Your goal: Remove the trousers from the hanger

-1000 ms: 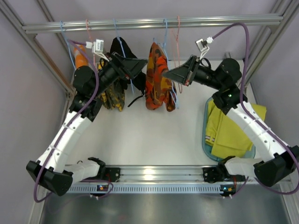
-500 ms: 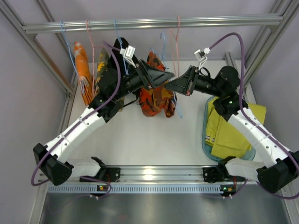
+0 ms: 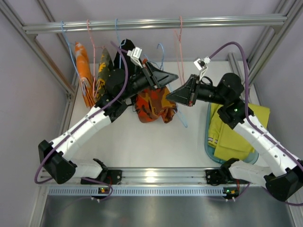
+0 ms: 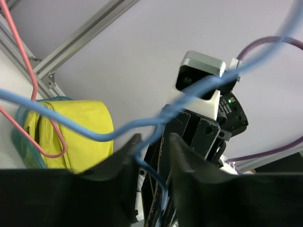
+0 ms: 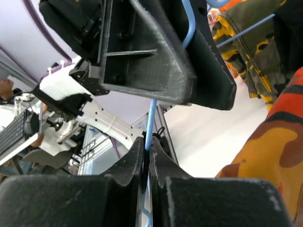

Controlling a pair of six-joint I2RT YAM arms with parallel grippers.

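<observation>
The orange camouflage trousers (image 3: 151, 106) hang bunched on a blue wire hanger (image 3: 161, 47), which is off the rail and held over the table. My right gripper (image 3: 168, 96) is shut on the hanger's blue wire (image 5: 151, 118), with the wire pinched between its jaws (image 5: 147, 142); the orange cloth (image 5: 279, 142) shows to its right. My left gripper (image 3: 173, 75) is just above and opposite it. Its jaws (image 4: 154, 139) stand a little apart, and the blue wire (image 4: 94, 135) runs through the gap. No cloth is between them.
On the rail (image 3: 156, 22) at the left hang an orange garment (image 3: 81, 66), a yellow-green camouflage one (image 3: 103, 66) and a black one (image 3: 124, 47). An empty pink hanger (image 3: 180, 33) hangs right of centre. A teal bin (image 3: 208, 142) with yellow clothes (image 3: 234, 132) stands at the right.
The left arm swung right from the hanging clothes to the blue hanger and its jaws narrowed around the wire. The right gripper brought hanger and trousers down from the rail.
</observation>
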